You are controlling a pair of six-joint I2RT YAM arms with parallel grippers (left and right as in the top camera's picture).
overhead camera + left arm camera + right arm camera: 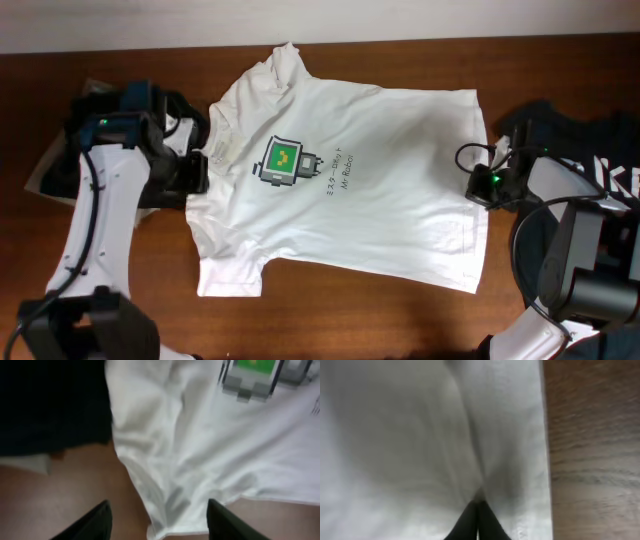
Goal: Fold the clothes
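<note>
**A:** What takes up most of the overhead view?

**B:** The brown wooden table. A white short-sleeved cotton T-shirt lies spread across its middle, print side up. The neck is to the left and the hem to the right. One sleeve points to the far edge and the other to the near edge.

**A:** Any other clothes?

**B:** A black T-shirt is bunched at the right end of the table, beside the hem and partly under the right arm. A smaller heap of black cloth sits at the left end, just beside the neck.

**A:** And the picture on the white one?

**B:** A green-and-grey pixel robot print sits on the chest, left of centre. A line of small black lettering is just to its right.

**A:** The left gripper?

**B:** It is at the neck end. Its dark fingers stand well apart, with a rumpled white edge of the shirt lying loose between them on the wood.

**A:** The right gripper?

**B:** It is at the hem end, near the right edge of the cloth. Its tips are pressed together, and the shirt's creases run into them as if a thin fold is pinched.
</note>
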